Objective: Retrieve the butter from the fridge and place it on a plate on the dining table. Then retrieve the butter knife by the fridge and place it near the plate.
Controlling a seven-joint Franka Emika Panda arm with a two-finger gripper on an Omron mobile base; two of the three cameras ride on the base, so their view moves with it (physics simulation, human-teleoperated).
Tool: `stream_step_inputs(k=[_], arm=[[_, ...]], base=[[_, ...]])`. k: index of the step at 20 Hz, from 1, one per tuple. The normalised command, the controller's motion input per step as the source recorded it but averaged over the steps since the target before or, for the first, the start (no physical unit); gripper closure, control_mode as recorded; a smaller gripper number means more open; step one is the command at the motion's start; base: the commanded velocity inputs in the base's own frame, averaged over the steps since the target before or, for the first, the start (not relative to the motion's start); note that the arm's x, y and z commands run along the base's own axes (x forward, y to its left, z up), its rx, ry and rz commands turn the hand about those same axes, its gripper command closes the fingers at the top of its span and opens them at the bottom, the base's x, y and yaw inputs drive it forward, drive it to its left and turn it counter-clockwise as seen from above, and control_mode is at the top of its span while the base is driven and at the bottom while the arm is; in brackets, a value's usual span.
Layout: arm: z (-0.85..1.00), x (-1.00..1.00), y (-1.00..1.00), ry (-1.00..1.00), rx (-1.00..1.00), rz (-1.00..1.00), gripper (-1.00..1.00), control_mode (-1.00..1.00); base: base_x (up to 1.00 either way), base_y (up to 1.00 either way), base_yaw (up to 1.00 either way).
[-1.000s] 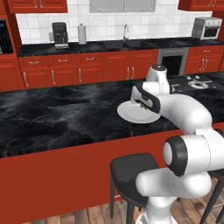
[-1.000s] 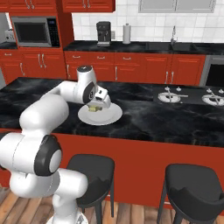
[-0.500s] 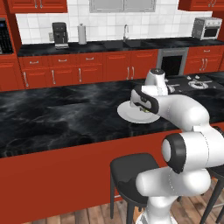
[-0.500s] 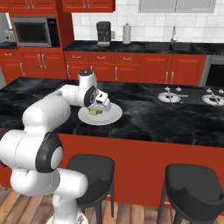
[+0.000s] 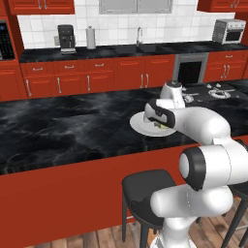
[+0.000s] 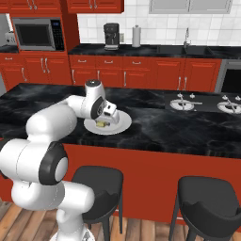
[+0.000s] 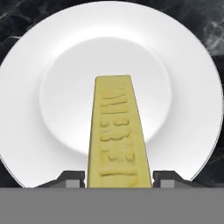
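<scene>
Hand view: gripper [image 7: 118, 178] fingers clamped on either side of the butter [image 7: 114, 135], stick held over the middle of the white plate [image 7: 183, 87]. Plate sits on the dining table [image 5: 58, 131], black marble top.

- I see a black coffee machine [image 5: 66, 38] on the back counter [image 5: 121, 50], with a paper towel roll [image 5: 90, 37] just beside it.
- A sink faucet [image 5: 139, 36] rises farther right.
- A microwave [image 6: 37, 34] sits among the red cabinets [image 6: 136, 73].
- Two black stools [image 6: 208, 200] stand on the wooden floor [image 6: 141, 230].
</scene>
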Motion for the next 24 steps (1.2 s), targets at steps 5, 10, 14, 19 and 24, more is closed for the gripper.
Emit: stream_step_inputs(k=[5,10,14,19,24], arm=[[-0.11,0.0,0.0,0.0,0.03,0.0,1.0,-1.0],[-0.05,0.0,0.0,0.0,0.02,0.0,-1.0,-1.0],[0.0,0.02,0.0,0.0,0.0,0.0,-1.0,-1.0],[0.0,0.04,0.0,0.0,0.0,0.0,-1.0,-1.0],[0.0,0.0,0.0,0.0,0.0,0.0,-1.0,-1.0]], base=[[0.0,0.0,0.0],[0.0,0.0,0.0],[0.0,0.0,0.0],[0.0,0.0,0.0],[0.0,0.0,0.0]])
